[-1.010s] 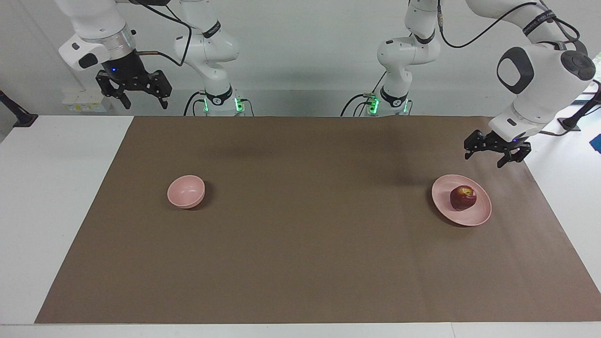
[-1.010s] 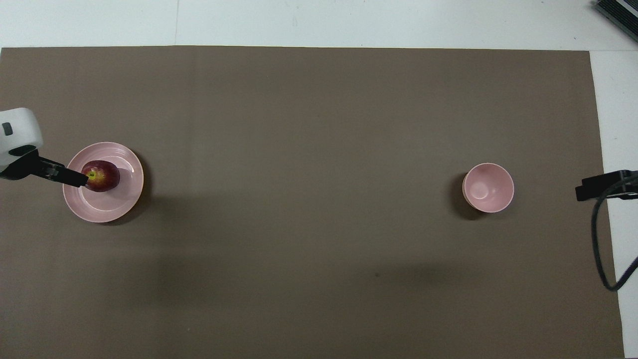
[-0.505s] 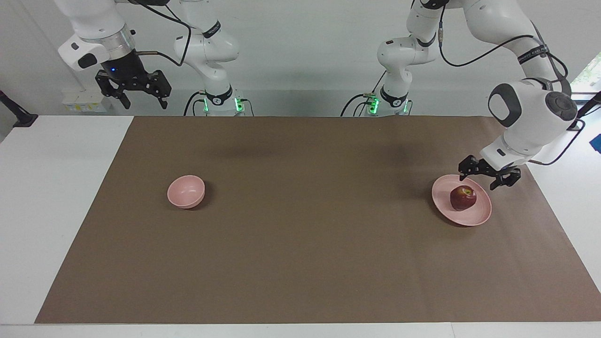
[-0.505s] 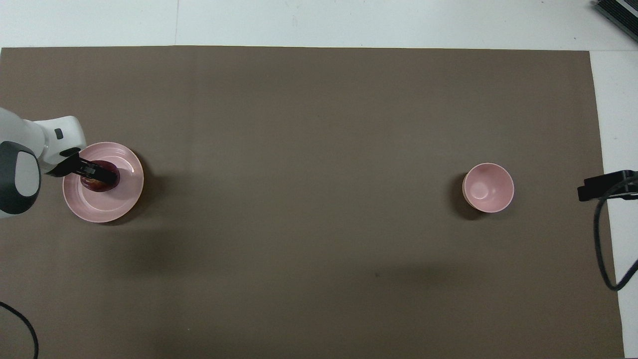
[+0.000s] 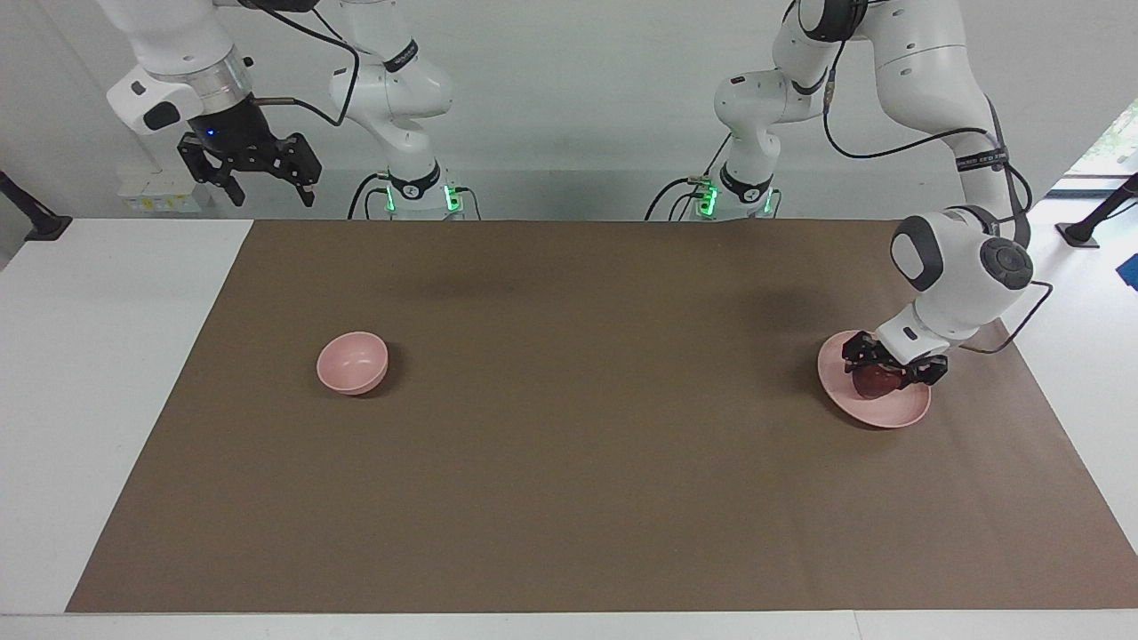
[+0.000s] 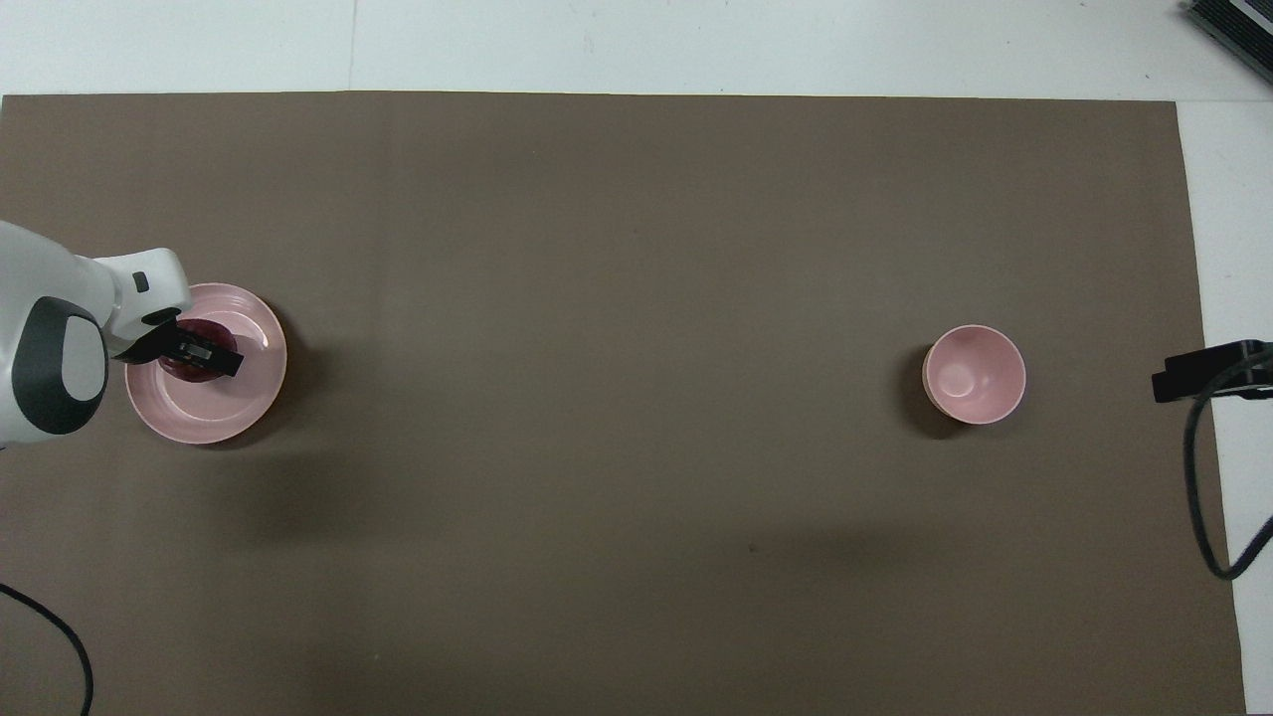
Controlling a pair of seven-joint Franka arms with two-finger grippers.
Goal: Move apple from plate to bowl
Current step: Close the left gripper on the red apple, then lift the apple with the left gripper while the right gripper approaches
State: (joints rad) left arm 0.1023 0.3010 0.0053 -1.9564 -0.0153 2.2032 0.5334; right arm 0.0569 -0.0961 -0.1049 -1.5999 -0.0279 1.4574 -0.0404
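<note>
Since a second ago our left gripper (image 5: 892,367) has dropped from the air beside the plate (image 5: 893,411) down onto the apple (image 5: 876,380); the right gripper (image 5: 251,167) has barely shifted, and the bowl (image 5: 353,362) and plate lie where they lay. Starting at our own end, the right arm waits: its gripper hangs high over the brown mat (image 5: 569,462), above the bowl, its fingers spread apart with nothing between them. In the overhead view only its dark tip (image 6: 1208,368) shows at the edge. Farther out, both pink dishes sit at about the same distance from us and well apart, the bowl toward the right arm's end and the plate toward the left arm's end. The bowl stands upright on the mat. On the plate the apple rests near the middle, and the left gripper sits low over it, its fingers (image 5: 853,354) straddling the fruit on either side. We cannot tell whether the fingers press the apple or merely flank it. From overhead the gripper (image 6: 194,350) covers most of the apple (image 6: 199,370), leaving a sliver of dark red in view.
</note>
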